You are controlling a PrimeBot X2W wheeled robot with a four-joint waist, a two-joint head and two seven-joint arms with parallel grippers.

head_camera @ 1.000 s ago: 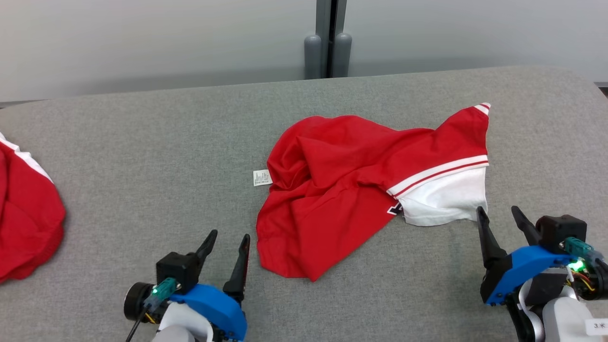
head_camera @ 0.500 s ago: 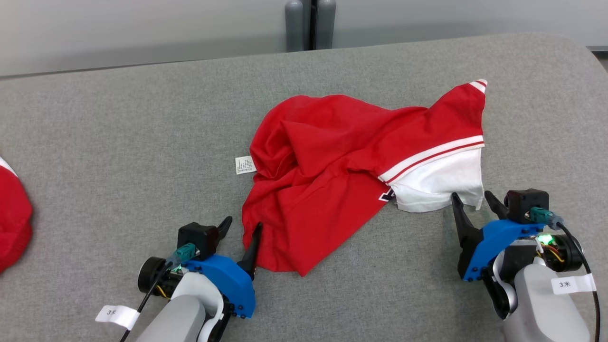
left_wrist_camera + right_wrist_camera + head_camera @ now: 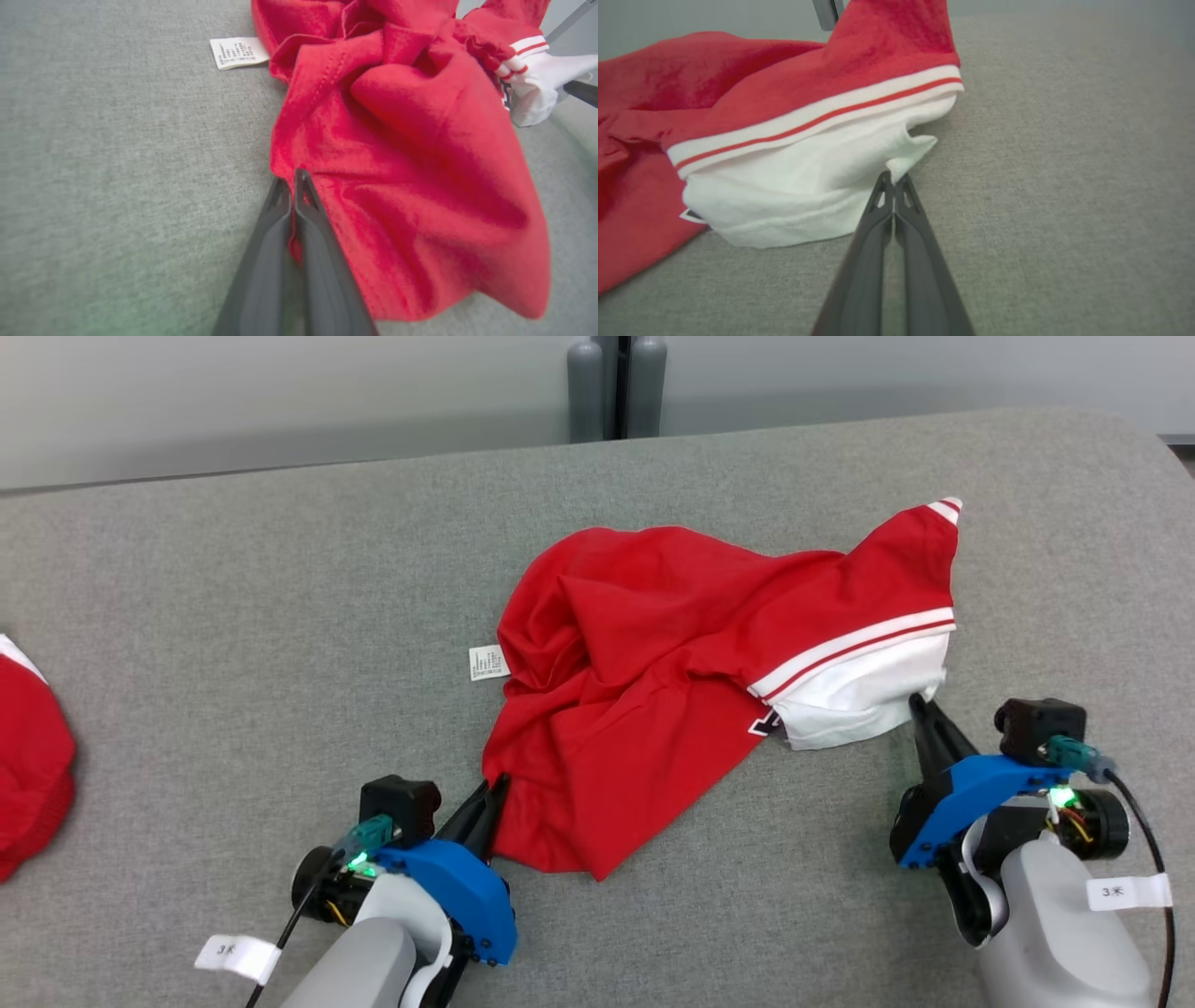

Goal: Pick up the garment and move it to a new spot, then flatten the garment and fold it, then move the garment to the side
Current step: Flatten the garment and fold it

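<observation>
Grey felt-covered table [image 3: 233,616] spans my view, the crumpled red-and-white jersey garment [image 3: 672,672] lying near its middle. My left gripper [image 3: 495,786] is clamped on the garment's near red hem. My right gripper [image 3: 918,702] is pressed together, pinching its white corner, I think. A small white label [image 3: 488,663] pokes out leftward.

The left gripper [image 3: 492,790] has both dark fingers pressed together, tips pointing up and slightly right in the head view. It pinches the red edge of the garment [image 3: 653,709], and red cloth shows between the fingers [image 3: 322,261] in the left wrist view. The pale left forearm [image 3: 359,971] rises from the bottom edge. The right gripper [image 3: 920,707] is closed tip to tip, leans up and left, and nips the garment's white corner. The right forearm [image 3: 1055,933] stands at the lower right.
</observation>
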